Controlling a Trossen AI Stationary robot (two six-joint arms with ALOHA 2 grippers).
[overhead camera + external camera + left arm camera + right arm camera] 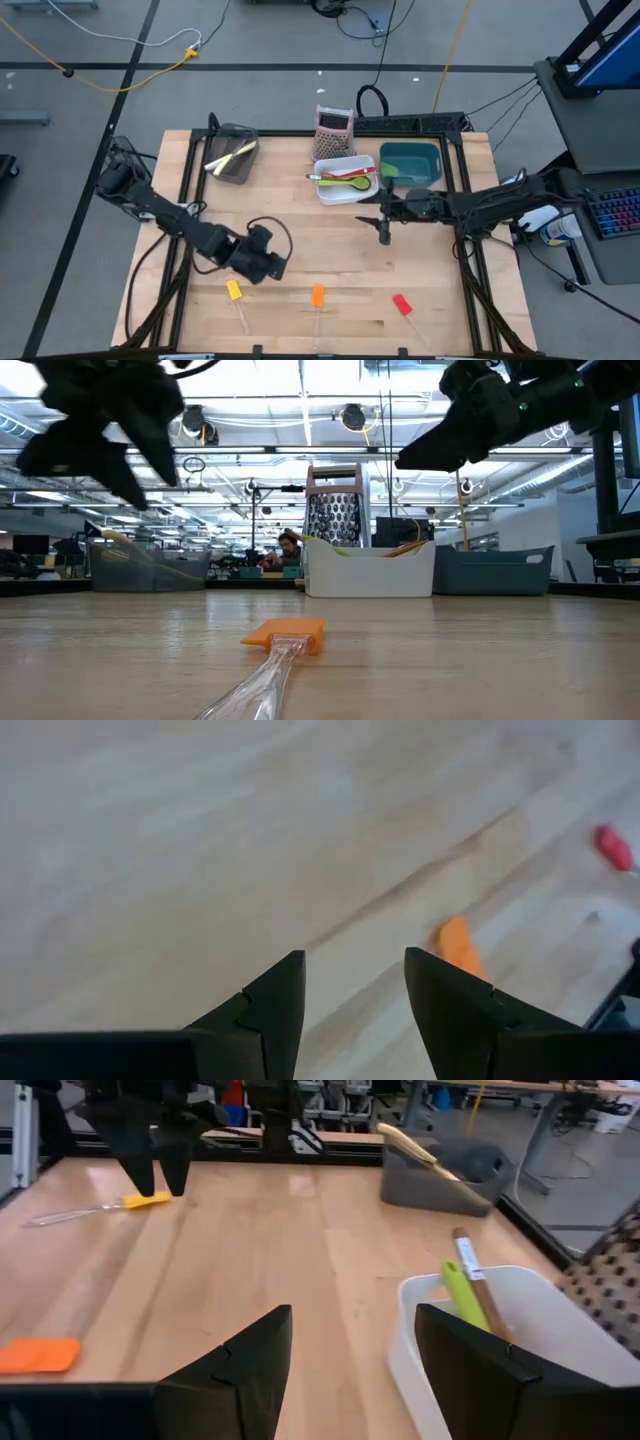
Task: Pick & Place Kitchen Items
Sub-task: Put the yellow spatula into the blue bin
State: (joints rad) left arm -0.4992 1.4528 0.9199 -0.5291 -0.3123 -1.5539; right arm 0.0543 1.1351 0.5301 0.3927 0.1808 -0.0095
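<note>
Overhead and wrist views of a sorting task: three clear-handled spatulas lie well apart in a row along the near edge of the table (330, 250), namely the yellow spatula (234, 290), the orange spatula (317, 296) and the red spatula (401, 304), while other utensils already rest in the white bin (345, 192) and the dark mesh bin (234, 160). The left gripper (268, 266) hovers above bare wood between the yellow and orange spatulas, its fingers (270, 1010) released and grasping nothing; the right gripper (385, 232) hangs just in front of the white bin, fingers likewise spread and empty. The step in hand is judged to be the left arm's approach to a spatula. Each spatula lies flat with its long axis running roughly front to back, coloured head toward the bins and clear handle toward the table's near edge, the red one slightly slanted. A sound grasp would turn the wrist so the fingers straddle the handle across this axis, just below the head, descending squarely because the flat, slim handle offers little height to pinch
</note>
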